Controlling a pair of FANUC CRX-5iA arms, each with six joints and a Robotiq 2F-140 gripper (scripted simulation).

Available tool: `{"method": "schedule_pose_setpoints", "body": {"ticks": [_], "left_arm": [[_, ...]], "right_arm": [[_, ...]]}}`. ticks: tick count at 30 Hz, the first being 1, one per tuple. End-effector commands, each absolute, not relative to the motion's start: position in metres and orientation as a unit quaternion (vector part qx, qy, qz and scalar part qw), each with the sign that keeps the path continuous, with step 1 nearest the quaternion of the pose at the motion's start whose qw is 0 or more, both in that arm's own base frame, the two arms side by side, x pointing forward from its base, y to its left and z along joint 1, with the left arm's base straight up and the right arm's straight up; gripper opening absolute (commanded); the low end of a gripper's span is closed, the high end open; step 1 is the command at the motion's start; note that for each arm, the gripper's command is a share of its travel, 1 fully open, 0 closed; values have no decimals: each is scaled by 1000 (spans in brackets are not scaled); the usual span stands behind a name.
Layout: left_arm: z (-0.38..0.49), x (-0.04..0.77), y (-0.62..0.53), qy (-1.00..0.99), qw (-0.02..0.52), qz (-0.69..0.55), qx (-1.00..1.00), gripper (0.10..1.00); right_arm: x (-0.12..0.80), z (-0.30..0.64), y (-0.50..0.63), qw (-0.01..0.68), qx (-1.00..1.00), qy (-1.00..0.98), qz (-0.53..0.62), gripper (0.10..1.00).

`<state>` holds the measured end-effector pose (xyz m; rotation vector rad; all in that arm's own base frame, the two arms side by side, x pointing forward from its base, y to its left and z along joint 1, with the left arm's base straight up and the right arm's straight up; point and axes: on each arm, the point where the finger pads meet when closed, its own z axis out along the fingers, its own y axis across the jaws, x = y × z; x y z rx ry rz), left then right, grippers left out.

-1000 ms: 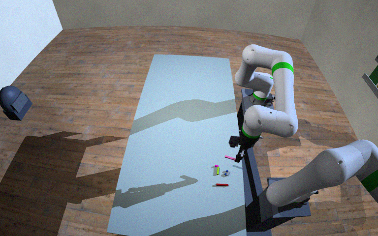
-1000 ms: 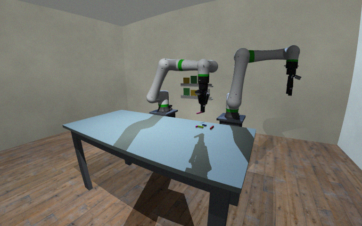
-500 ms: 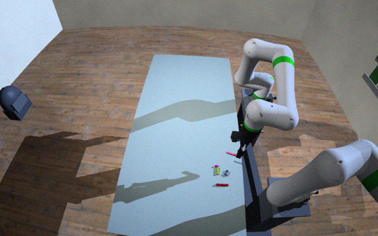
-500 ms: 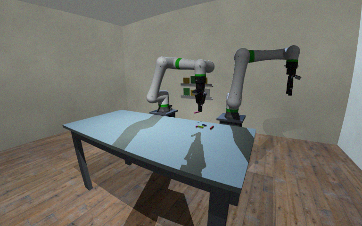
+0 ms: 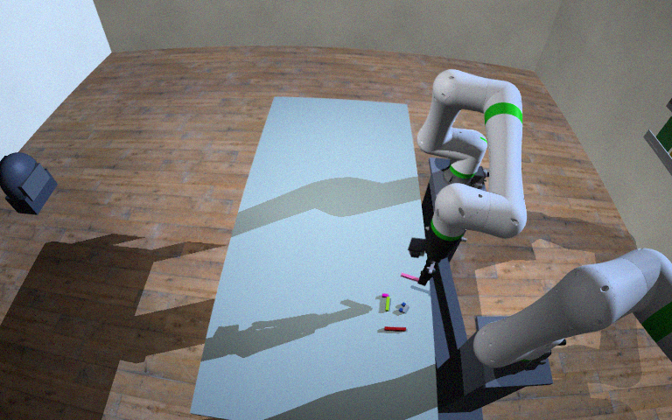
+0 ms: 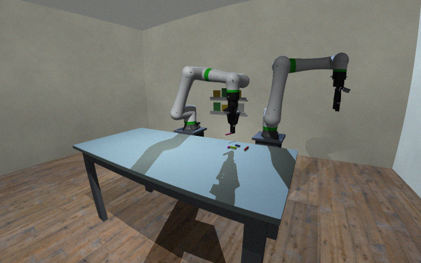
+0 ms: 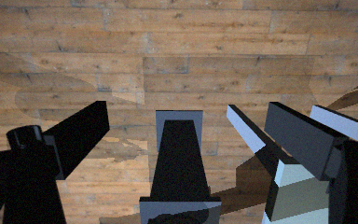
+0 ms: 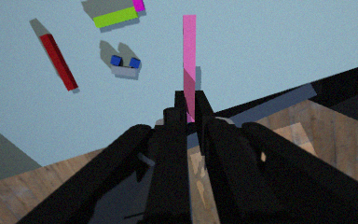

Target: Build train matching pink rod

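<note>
"Top view?"
"Pink rod [image 5: 409,276] [image 6: 228,133] [image 8: 189,42] above the tabletop [image 5: 317,257] [image 6: 186,161] [image 8: 261,42], gripped by the right pincer [image 5: 424,276] [image 6: 232,132] [image 8: 188,105]."
"Exterior?"
"Same, raised."
"Left wrist?"
"Left pincer [image 6: 336,109] [image 7: 186,114] wide open."
"Right wrist?"
"Lime rod [image 5: 387,304] [image 6: 232,147] [image 8: 116,17] beside magenta [image 5: 385,295] [image 6: 228,147] [image 8: 139,5]."

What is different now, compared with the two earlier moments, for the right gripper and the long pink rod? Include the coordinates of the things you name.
The right gripper [image 5: 423,281] [image 6: 232,132] [image 8: 188,105] has moved slightly away from the red rod [image 5: 395,328] [image 6: 246,148] [image 8: 59,63], and lower, carrying the pink rod [image 5: 409,276] [image 6: 228,134] [image 8: 189,42]. Nothing was newly gripped or released. The left gripper [image 6: 336,109] [image 7: 186,116] and the rods on the table stayed put.
</note>
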<state>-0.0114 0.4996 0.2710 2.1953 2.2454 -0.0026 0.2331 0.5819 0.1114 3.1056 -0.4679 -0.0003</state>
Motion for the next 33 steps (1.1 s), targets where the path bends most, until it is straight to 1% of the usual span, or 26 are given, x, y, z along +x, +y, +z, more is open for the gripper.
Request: {"method": "schedule_pose_setpoints", "body": {"ticks": [1,15,33], "left_arm": [[272,-11,500,715,0,0,699,1000],[272,-11,500,715,0,0,699,1000],[272,-11,500,715,0,0,699,1000]], "right_arm": [[233,99,582,-1,989,-149,0,124],[233,53,582,-1,989,-149,0,124],[233,49,582,-1,989,-149,0,124]]}}
